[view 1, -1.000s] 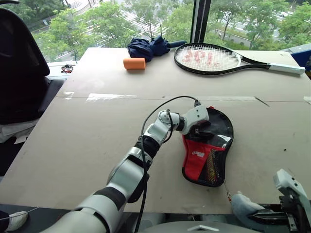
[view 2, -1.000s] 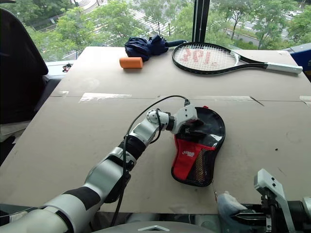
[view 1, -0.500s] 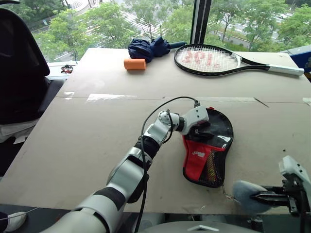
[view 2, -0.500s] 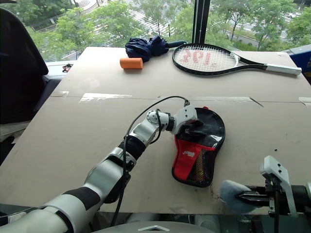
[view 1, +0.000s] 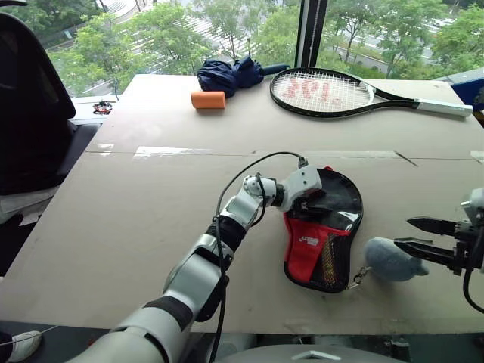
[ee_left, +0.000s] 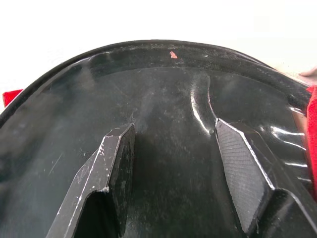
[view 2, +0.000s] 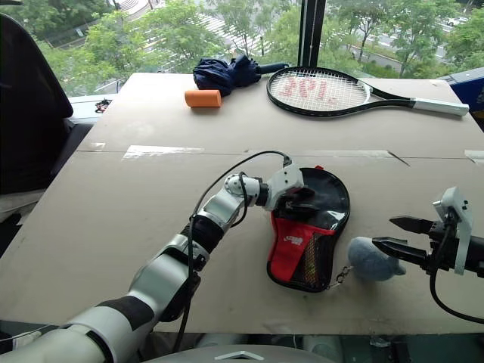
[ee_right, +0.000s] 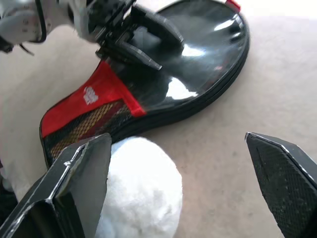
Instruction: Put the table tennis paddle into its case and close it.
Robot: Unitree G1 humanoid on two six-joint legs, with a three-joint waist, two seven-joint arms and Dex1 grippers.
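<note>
The black paddle-shaped case (view 1: 333, 208) lies flat on the table, its red panel and mesh pocket toward me. A wood-coloured shape shows through the mesh; the rest of the table tennis paddle is hidden. My left gripper (view 1: 314, 204) rests on the case's glossy clear window, and its fingers (ee_left: 116, 158) stand apart with nothing between them. A grey fluffy pompom (view 1: 389, 259) lies right of the case's narrow end, joined to it by a short chain. My right gripper (view 1: 414, 234) hovers open just right of the pompom (ee_right: 138, 188), not holding it.
At the table's far side lie a large strung tennis racket (view 1: 325, 91), an orange cylinder (view 1: 208, 99) and a folded navy umbrella (view 1: 231, 73). A black chair (view 1: 30, 113) stands at the left. The table's front edge runs just below the case.
My right gripper rose from below the table's front edge, carried the pompom up and forward onto the table, then opened and let it go. The left gripper stayed on the case.
</note>
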